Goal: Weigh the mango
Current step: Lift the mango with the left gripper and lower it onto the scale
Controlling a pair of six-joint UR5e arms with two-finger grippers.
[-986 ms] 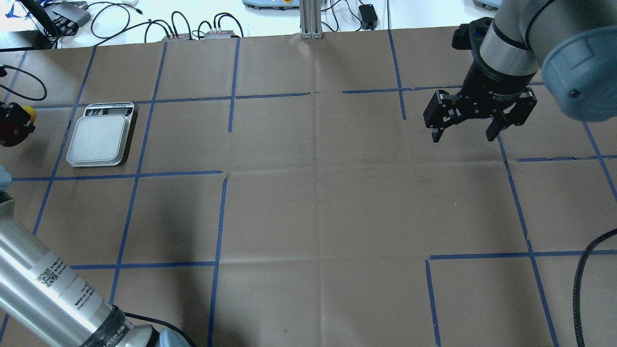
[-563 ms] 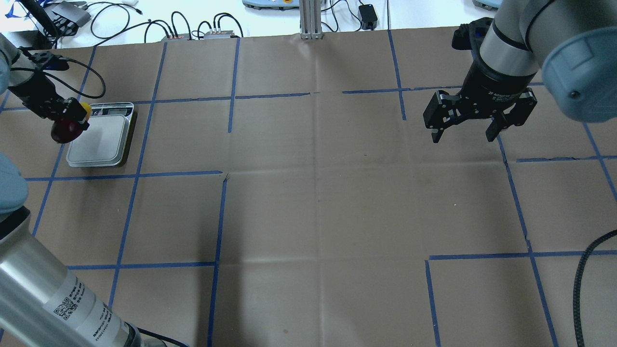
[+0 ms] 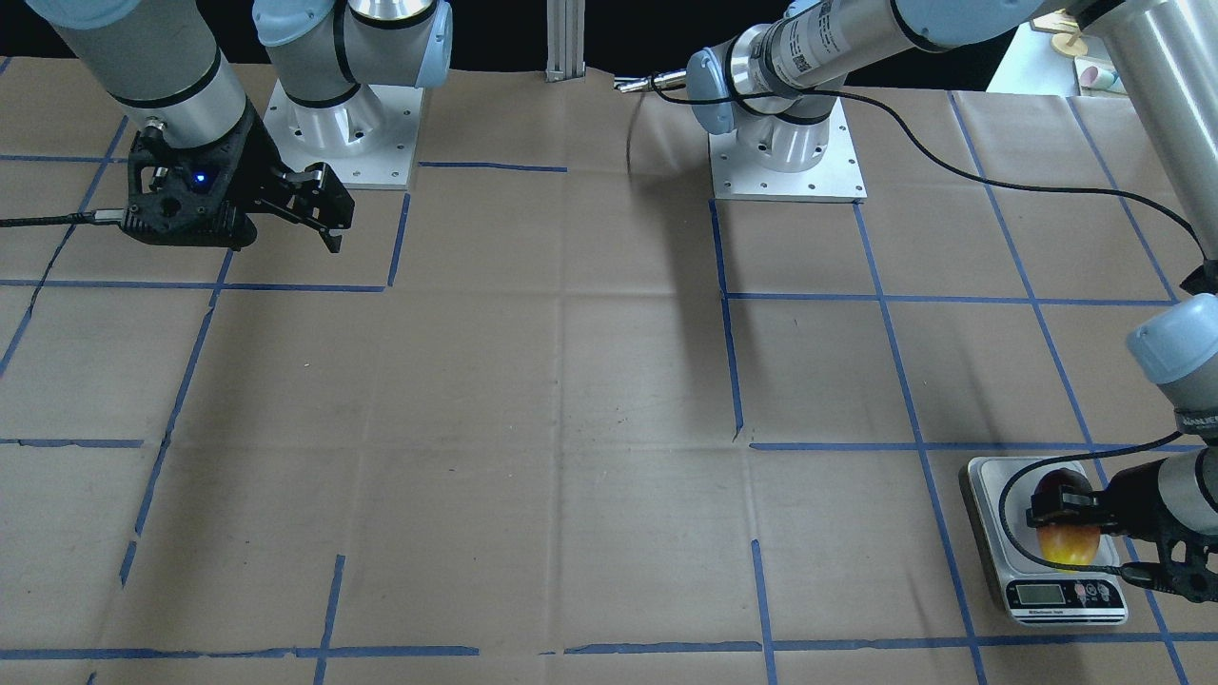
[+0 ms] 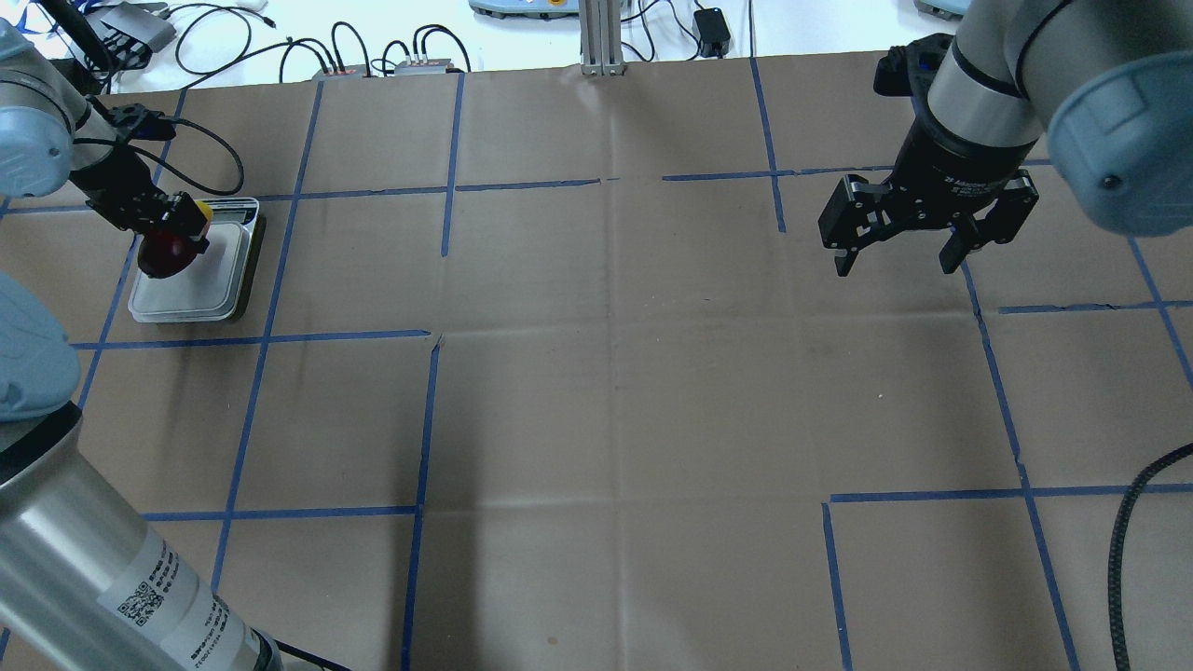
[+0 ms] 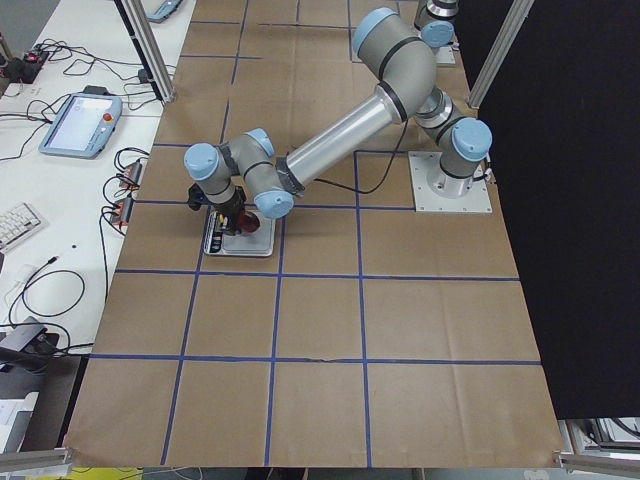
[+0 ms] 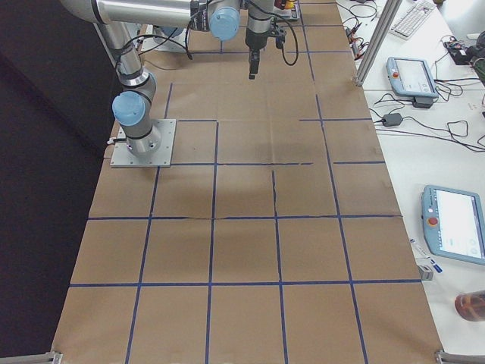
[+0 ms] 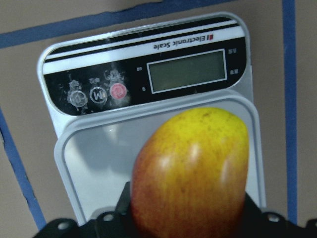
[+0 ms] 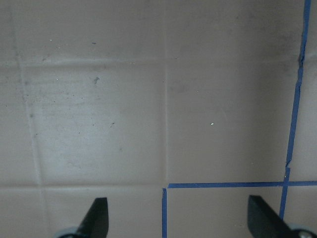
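A: Where was the mango (image 7: 190, 171)?
B: Clamped in the left pincer (image 4: 177, 235), over the plate (image 7: 94, 163) of the scale (image 4: 210, 280), its yellow end toward the display (image 7: 188, 77). If it touched the plate, I could not tell.
A: And the right pincer (image 4: 895, 267)?
B: Well apart from it, across the worktop (image 4: 606, 391), jaws wide apart, just beside a blue tape line (image 4: 992, 363).
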